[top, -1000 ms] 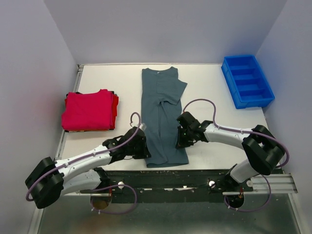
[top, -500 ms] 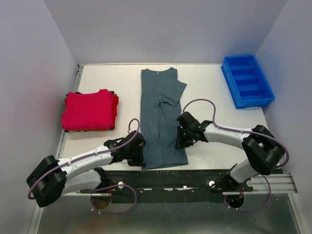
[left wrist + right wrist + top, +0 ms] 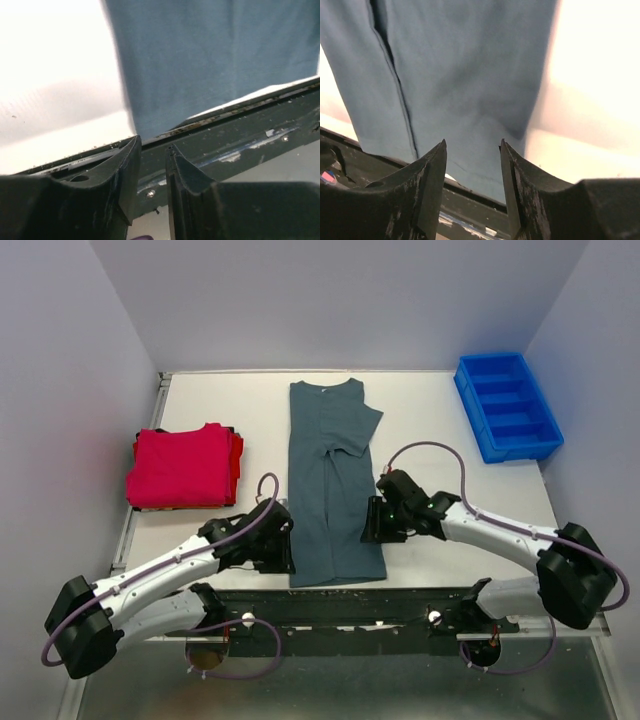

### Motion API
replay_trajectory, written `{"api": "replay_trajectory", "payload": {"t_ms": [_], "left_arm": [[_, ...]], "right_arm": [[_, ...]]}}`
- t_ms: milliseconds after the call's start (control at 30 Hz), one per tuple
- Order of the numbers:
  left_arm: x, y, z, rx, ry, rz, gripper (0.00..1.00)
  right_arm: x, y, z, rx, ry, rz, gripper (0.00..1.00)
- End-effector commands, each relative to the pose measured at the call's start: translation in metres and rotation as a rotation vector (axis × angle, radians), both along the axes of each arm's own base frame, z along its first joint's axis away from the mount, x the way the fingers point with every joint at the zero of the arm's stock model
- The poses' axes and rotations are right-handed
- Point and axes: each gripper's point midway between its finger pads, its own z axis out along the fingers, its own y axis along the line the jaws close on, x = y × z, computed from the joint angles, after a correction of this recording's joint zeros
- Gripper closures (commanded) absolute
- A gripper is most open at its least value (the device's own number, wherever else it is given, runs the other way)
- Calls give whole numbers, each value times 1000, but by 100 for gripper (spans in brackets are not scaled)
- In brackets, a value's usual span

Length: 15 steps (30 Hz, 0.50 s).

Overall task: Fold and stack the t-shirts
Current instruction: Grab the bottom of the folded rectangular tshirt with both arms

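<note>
The dark grey-teal t-shirt lies lengthwise down the middle of the table, folded into a long strip, with its hem at the near edge. A stack of folded red t-shirts sits at the left. My left gripper is at the strip's near left corner. In the left wrist view it is slightly open and empty over the table's front rail, with the shirt just beyond it. My right gripper is at the strip's right edge. In the right wrist view it is open and empty above the shirt.
A blue plastic bin with dividers stands at the back right. The dark metal front rail runs below the shirt's hem. Bare white table lies between the shirt and the bin. Grey walls close in three sides.
My left gripper has moved left and toward the near edge, and the shirt's near left corner has shifted left with it. The right arm's elbow has swung right; its gripper stays at the right edge.
</note>
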Motion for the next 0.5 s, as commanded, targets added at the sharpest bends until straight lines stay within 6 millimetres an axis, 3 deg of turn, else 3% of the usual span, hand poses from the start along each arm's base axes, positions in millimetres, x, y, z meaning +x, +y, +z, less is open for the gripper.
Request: {"api": "replay_trajectory", "payload": {"t_ms": [0, 267, 467], "left_arm": [[-15, 0, -27, -44, 90, 37, 59], [-21, 0, -39, -76, 117, 87, 55], [-18, -7, -35, -112, 113, 91, 55]], "right_arm": [[-32, -25, -19, -43, 86, -16, 44], [-76, -43, -50, -18, 204, -19, 50], [-95, -55, -46, -24, 234, -12, 61]]}}
